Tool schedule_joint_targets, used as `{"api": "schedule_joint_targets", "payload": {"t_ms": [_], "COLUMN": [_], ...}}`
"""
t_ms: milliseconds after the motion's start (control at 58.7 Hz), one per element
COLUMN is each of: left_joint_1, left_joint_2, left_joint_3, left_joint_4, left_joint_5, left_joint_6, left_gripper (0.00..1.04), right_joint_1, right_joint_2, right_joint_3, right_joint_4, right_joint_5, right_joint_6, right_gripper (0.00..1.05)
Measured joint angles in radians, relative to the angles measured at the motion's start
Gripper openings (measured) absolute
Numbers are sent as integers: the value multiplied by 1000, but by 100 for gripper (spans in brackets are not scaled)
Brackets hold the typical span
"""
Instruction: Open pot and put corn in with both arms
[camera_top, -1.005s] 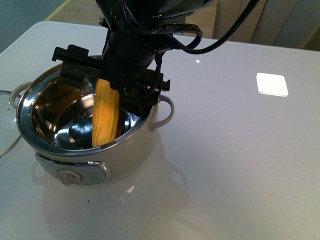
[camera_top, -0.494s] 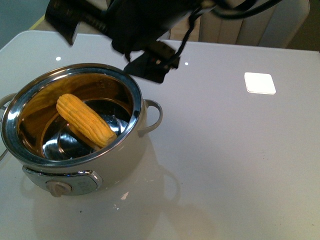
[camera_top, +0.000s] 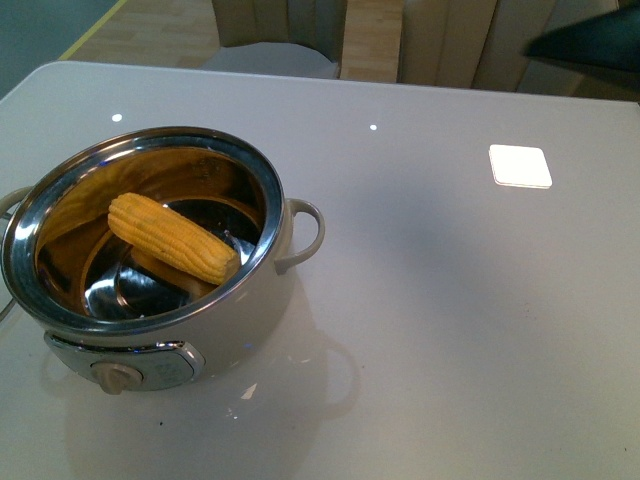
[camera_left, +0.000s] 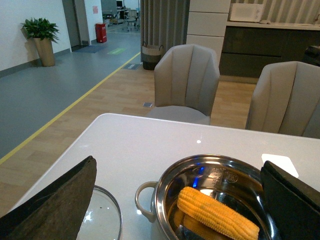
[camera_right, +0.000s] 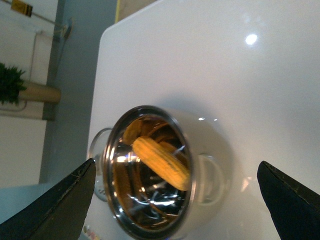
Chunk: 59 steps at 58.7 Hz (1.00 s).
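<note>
Corn (camera_top: 172, 238) lies slantwise inside pot (camera_top: 60, 190), resting on the steel wall, so the drop looks done. Lid (camera_left: 102, 220) sits on table (camera_top: 430, 330) just beside pot, keeping it open. Left gripper (camera_left: 175, 200) and right gripper (camera_right: 175, 200): both jaws spread wide, nothing held. Vs 0.5 s ago: arm gone from front view, corn barely shifted.

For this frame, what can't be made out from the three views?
- Glass lid: only a part shows in the left wrist view, cut by the edge and the left hand's finger.
- Pot knob markings: too small in the front view.
- Right hand: only its fingers show; in the front view just a dark sliver at the corner.
</note>
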Motion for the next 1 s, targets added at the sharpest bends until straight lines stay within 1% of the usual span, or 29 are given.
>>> {"api": "schedule_joint_targets", "payload": {"t_ms": [85, 153, 238, 375, 528, 613, 630, 681, 715, 732, 749, 766, 818, 835, 852, 988, 1005], "left_joint_1": [0, 0, 0, 0, 0, 0, 0, 0, 0, 0, 0, 0, 0, 0, 0, 0, 0], "left_joint_2": [0, 0, 0, 0, 0, 0, 0, 0, 0, 0, 0, -1, -1, -1, -1, -1, -1], "left_joint_3": [0, 0, 0, 0, 0, 0, 0, 0, 0, 0, 0, 0, 0, 0, 0, 0, 0], "left_joint_4": [0, 0, 0, 0, 0, 0, 0, 0, 0, 0, 0, 0, 0, 0, 0, 0, 0], "left_joint_5": [0, 0, 0, 0, 0, 0, 0, 0, 0, 0, 0, 0, 0, 0, 0, 0, 0], "left_joint_6": [0, 0, 0, 0, 0, 0, 0, 0, 0, 0, 0, 0, 0, 0, 0, 0, 0], "left_gripper": [98, 98, 98, 98, 98, 98, 98, 98, 98, 98, 98, 98, 98, 98, 98, 98, 98], "right_joint_1": [-72, -105, -125, -132, -161, -198, -220, -252, -248, -242, -240, -234, -230, -230, -230, -229, -229], "right_joint_2": [-107, -186, -291, -460, -676, -800, -861, -956, -1013, -1053, -1074, -1143, -1229, -1247, -1251, -1284, -1286], "right_joint_3": [-66, -113, -169, -259, -348, -375, -384, -399, -430, -465, -483, -544, -617, -636, -640, -704, -708], "right_joint_4": [-40, -63, -93, -167, -319, -417, -466, -521, -455, -381, -345, -230, -94, -60, -53, -26, -26], "right_joint_5": [26, 59, 87, 109, 114, 99, 90, 88, 127, 161, 173, 189, 201, 206, 206, 207, 207], "right_joint_6": [-82, -155, -228, -316, -387, -418, -431, -452, -476, -504, -516, -542, -575, -587, -591, -608, -609], "right_gripper": [96, 96, 96, 96, 96, 96, 96, 96, 92, 89, 87, 81, 71, 65, 64, 39, 37]}}
